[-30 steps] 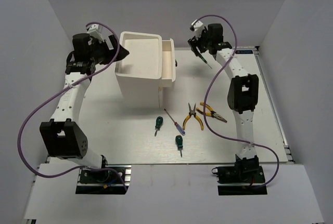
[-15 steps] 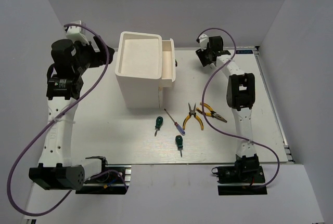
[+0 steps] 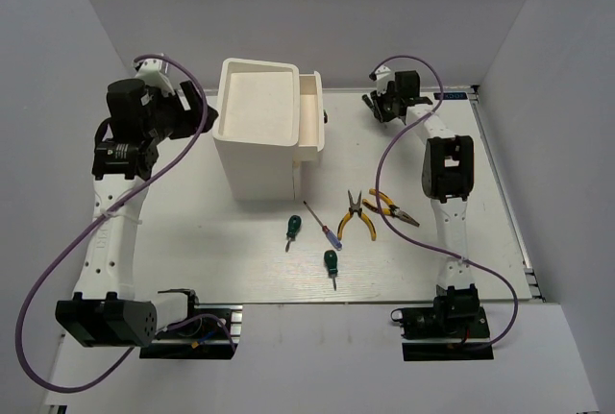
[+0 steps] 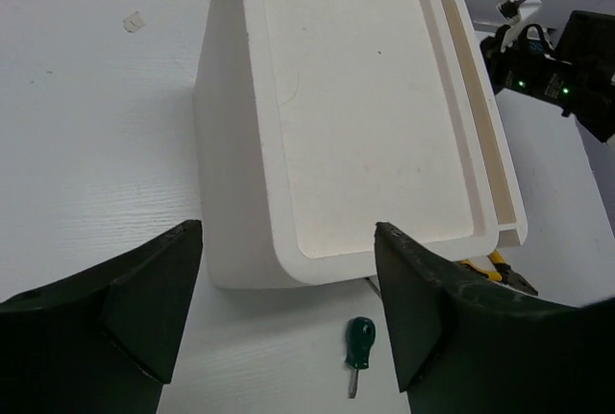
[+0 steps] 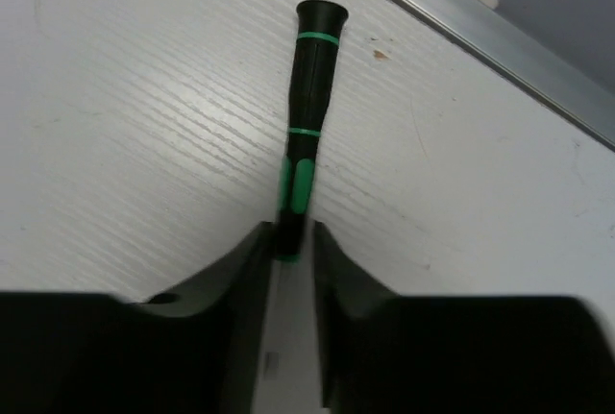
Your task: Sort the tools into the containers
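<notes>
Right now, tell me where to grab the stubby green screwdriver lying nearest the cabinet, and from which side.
Take the stubby green screwdriver by its fat handle, coming straight down from above and closing across the handle's width. It lies flat on the table, handle toward the cabinet, thin shaft pointing at the near edge. The handle is its thickest part, with bare table either side.

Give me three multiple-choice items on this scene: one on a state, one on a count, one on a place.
1. The cabinet's top drawer is: A pulled out; B shut; C taken off.
2. How many yellow-handled pliers lie on the table? A one; B two; C three.
3. The dark screwdriver is: A in the top drawer; B beside the pliers; C held in the right gripper.
Key: A, it juts out from the cabinet's side; B, two pairs lie side by side; C, the right wrist view shows its handle clamped.
</notes>
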Tool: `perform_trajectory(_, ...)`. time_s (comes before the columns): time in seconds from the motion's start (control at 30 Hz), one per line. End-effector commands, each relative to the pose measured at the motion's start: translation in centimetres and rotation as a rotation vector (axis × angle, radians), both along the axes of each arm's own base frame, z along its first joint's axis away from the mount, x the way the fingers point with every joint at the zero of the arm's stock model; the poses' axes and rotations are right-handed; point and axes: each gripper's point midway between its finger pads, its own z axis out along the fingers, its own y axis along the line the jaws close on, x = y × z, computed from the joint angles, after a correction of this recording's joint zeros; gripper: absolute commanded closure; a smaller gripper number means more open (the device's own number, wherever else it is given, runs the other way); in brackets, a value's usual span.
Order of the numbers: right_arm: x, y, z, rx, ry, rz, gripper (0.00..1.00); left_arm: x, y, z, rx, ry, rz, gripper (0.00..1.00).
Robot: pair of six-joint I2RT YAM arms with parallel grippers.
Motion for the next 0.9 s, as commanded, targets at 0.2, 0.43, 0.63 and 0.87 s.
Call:
perform_trajectory(0.2, -2.6, 1.0, -2.2, 0.061, 0.122, 0.054, 1.00, -2.1, -3.9, -0.1, -0.035, 0.057, -0.195, 0.55)
perform_trajectory(0.43, -7.3, 2.6, 13.6, 0.417, 0.088, 0.028, 1.00, -3.3, -7.3, -1.9, -0.037, 0.118, -0.315, 0.75)
perform_trajectory(0.63, -13.7, 4.4, 23.7, 0.645, 0.090, 0.017, 1.00, -5.2, -11.5, -3.7, -0.047, 0.181, -0.423, 0.72)
perform_trajectory(0.87, -17.2, 8.4, 30.1, 0.972, 0.268, -0.005, 1.00, -6.8, -14.1, -7.4, -0.017, 0.248, -0.447, 0.47)
